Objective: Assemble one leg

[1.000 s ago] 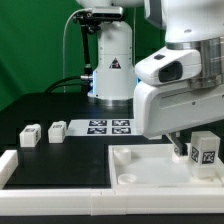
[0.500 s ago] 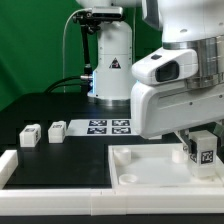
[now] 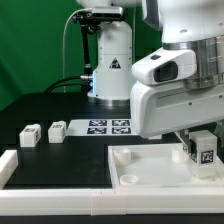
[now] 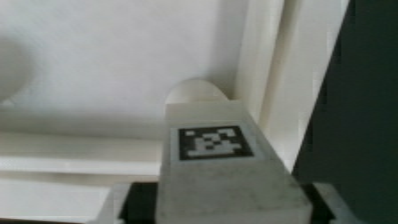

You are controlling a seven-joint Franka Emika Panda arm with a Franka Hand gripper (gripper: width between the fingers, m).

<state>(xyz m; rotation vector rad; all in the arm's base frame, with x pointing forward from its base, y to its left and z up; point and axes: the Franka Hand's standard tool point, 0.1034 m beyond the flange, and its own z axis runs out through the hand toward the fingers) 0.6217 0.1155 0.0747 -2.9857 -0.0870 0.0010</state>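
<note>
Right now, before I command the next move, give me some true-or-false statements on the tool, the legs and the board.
1. The tool is shut on a leg. True.
2. The marker board lies on the black table. True.
3. The held leg is over the marker board. False: it is at the white tray-shaped piece, at the exterior view's right.
4. No other leg is in view. False: a loose leg lies on the table, at the exterior view's left.
</note>
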